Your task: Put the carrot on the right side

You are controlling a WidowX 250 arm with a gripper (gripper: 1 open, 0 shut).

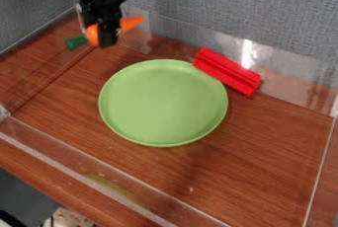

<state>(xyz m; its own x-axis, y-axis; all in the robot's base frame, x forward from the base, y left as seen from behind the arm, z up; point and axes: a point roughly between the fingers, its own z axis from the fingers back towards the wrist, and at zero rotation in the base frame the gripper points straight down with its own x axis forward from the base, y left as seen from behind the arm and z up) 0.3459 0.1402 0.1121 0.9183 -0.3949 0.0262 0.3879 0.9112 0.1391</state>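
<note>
I see the gripper (102, 39) clamped on the carrot (106, 30), held above the table (264, 162), left of the plate (164, 103).

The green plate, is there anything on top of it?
No. The green plate is bare. The carrot hangs in the fingers beyond its far-left edge; its middle is covered by them.

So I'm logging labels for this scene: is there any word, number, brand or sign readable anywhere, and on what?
None: no readable text shows on the carrot, the gripper, the green plate, the red block or the wooden table.
</note>
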